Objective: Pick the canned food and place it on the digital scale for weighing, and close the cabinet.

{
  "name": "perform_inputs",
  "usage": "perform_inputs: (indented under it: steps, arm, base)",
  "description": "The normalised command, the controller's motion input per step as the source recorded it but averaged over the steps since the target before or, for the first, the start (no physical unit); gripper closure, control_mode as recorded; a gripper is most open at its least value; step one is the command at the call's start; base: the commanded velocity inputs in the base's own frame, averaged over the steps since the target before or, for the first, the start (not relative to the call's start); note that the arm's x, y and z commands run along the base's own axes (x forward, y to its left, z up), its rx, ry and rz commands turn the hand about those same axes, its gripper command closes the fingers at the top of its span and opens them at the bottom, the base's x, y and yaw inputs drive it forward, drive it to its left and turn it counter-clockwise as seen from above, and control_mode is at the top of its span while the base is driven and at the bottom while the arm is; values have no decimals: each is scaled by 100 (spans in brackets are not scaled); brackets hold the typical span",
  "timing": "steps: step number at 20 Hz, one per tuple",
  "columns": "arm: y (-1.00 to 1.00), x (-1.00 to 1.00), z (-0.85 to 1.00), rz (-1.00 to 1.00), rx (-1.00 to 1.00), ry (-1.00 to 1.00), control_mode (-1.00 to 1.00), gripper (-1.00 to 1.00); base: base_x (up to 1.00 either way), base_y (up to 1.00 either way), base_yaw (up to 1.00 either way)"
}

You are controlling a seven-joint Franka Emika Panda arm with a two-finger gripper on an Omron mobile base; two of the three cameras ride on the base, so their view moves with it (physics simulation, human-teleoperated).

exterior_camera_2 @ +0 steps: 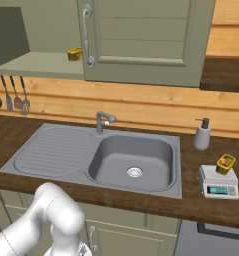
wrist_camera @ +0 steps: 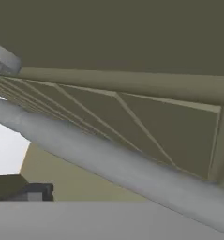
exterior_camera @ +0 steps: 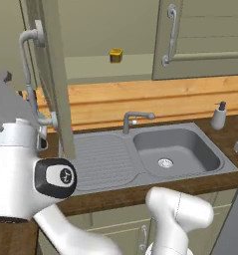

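The canned food (exterior_camera_2: 225, 163) sits on the digital scale (exterior_camera_2: 218, 184), lower right; the gripper, jaws wide and empty, nears the open cabinet door's handle (wrist_camera: 108, 161) to swing it shut.

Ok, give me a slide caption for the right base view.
Can resting on the digital scale beside the sink; another can remains in the half-open cabinet.

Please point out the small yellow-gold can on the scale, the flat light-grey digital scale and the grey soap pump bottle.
Small yellow-gold can (exterior_camera_2: 225, 164): right base view, its side wall.
Flat light-grey digital scale (exterior_camera_2: 217, 190): right base view, its front display panel.
Grey soap pump bottle (exterior_camera_2: 202, 136): right base view, its body.
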Motion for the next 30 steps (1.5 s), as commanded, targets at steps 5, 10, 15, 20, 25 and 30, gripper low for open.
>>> perform_inputs:
  steps: [5,10,15,20,25,30]
  arm:
    - [-100,81,6,0,51,0,-100,-100]
    - [-100,99,0,0,48,0,-100,-100]
    - [-74,100,0,9,32,8,-100,-100]
    - [-22,100,0,14,17,15,-100,-100]
    - [-21,100,-15,16,15,14,-100,-100]
    - [-39,100,-73,22,13,4,-100,-100]
  base:
    - [0,0,0]
    - [0,0,0]
    - [0,0,0]
    - [0,0,0]
    - [0,0,0]
    - [0,0,0]
